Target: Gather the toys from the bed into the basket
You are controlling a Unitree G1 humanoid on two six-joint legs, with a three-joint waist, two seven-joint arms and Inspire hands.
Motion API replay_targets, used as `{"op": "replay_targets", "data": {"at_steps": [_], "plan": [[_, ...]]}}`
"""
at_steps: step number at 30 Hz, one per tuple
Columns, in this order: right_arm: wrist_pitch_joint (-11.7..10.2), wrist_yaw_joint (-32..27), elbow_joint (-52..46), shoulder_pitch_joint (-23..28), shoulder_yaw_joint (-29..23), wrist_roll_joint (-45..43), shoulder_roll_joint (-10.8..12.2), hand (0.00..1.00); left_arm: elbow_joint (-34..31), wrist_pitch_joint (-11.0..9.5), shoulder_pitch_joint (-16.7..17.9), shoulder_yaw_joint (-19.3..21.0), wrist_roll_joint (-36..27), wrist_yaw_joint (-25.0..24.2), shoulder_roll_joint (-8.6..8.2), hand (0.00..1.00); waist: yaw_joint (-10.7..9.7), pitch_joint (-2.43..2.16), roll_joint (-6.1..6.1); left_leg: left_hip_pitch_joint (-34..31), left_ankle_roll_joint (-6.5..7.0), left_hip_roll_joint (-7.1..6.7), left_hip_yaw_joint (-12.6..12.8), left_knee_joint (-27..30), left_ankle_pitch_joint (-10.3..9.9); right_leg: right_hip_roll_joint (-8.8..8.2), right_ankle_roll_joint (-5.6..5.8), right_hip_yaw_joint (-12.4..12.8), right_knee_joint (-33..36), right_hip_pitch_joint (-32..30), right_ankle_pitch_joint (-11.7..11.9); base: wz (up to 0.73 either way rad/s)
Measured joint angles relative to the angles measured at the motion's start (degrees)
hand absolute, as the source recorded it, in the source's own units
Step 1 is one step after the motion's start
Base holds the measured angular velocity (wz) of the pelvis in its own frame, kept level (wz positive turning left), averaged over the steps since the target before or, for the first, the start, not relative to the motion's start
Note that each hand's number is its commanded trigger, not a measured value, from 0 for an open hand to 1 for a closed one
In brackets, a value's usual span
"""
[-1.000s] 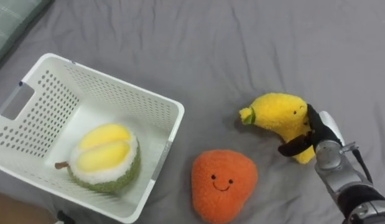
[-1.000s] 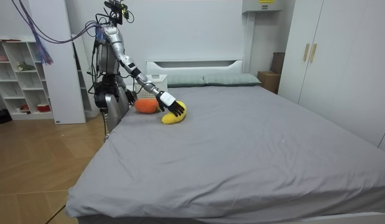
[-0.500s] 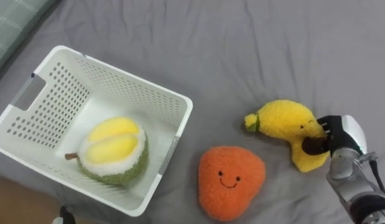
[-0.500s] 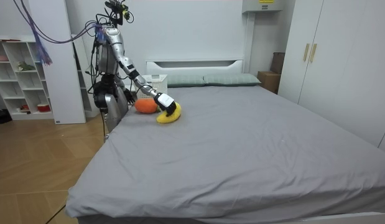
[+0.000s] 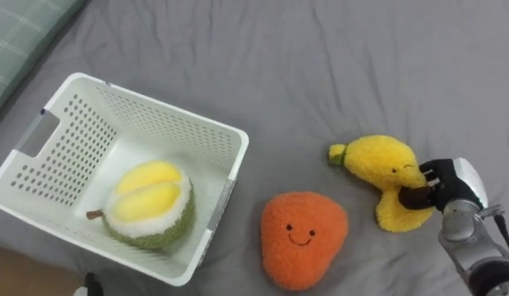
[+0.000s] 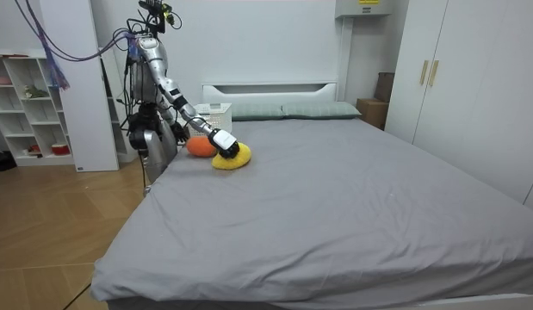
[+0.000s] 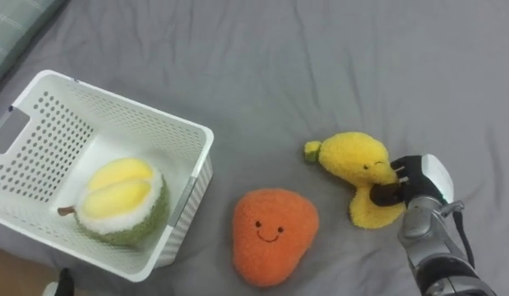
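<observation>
R. hand [image 5: 453, 186]: fingers curled round middle of yellow banana plush [image 5: 379, 163], which lies on bed [image 5: 320, 66] beside orange plush [image 5: 303, 238]. Plush judged light, soft, compressible, non-fragile. An end hold may droop; mid-body preferable. Basket [image 5: 159, 113] w/ durian plush [image 5: 151, 201] nearby.

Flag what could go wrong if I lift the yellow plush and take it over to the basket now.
1. The right hand grips the yellow banana plush only at its middle bend, with most of the toy sticking out, so it could slip or swing on the lift.
2. The orange plush lies between the banana and the white basket. A low sweep may knock it.
3. The durian plush already takes up much of the basket, so a drop could bounce out.
</observation>
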Motion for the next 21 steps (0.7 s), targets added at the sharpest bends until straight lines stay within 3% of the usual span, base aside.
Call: {"op": "replay_targets", "data": {"at_steps": [6,12,16,21], "plan": [[0.88,1.68,-2.26,0.14,-5.63,-1.79,-0.21,1.00,-0.18,-0.04,1.71,2.82,2.70,-0.13,0.11,0.00,-1.74,-0.08,-0.21,3.08,-0.10,0.20,1.07,-1.47,0.29,0.24,0.00,0.43,0.08,1.97,0.00,-0.10],[1.16,1.84,-14.21,1.91,-6.71,-1.93,-0.51,1.00,0.03,0.00,3.71,3.82,2.67,0.14,0.35,0.00,-4.06,-0.76,-1.18,7.10,-0.10,0.34,1.86,-2.48,0.29,0.13,0.03,0.56,-0.37,5.46,-0.02,-0.05],[1.10,2.46,-27.75,6.29,-6.80,-3.02,-0.44,1.00,-0.28,-0.02,5.25,4.48,2.79,0.21,0.34,0.00,-3.66,-0.92,-1.33,10.77,-0.09,0.31,2.16,-3.76,0.25,0.51,0.25,1.77,-0.45,8.31,-0.16,-0.08],[1.20,2.46,-37.46,8.04,-6.76,-4.44,-0.29,1.00,-0.56,-0.01,5.54,5.70,5.13,0.25,0.36,0.00,-3.06,-0.99,-1.16,13.54,-0.07,0.38,2.50,-3.91,0.21,0.48,0.25,1.86,-0.36,10.81,-0.16,-0.04]]}}
